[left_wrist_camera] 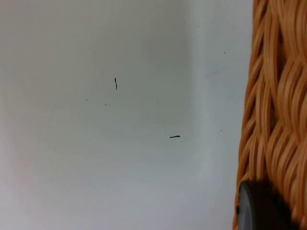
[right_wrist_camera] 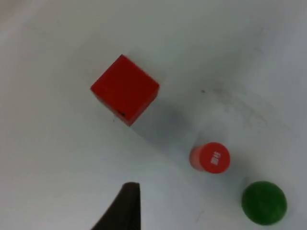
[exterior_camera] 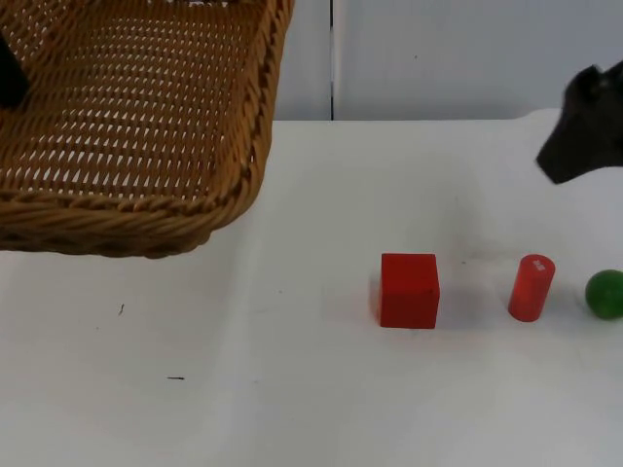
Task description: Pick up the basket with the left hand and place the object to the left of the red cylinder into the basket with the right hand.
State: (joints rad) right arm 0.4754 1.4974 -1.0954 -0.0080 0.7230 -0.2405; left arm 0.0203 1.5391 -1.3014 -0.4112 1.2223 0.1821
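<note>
Left gripper grasps the basket rim, raised off the counter. Right gripper hangs above the red cube, red cylinder and green ball; finger state undeterminable.

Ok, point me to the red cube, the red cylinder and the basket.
red cube (exterior_camera: 409, 290), top view, on its front face.
red cylinder (exterior_camera: 531, 288), top view, on its side wall.
basket (exterior_camera: 127, 229), top view, on its woven front rim.
</note>
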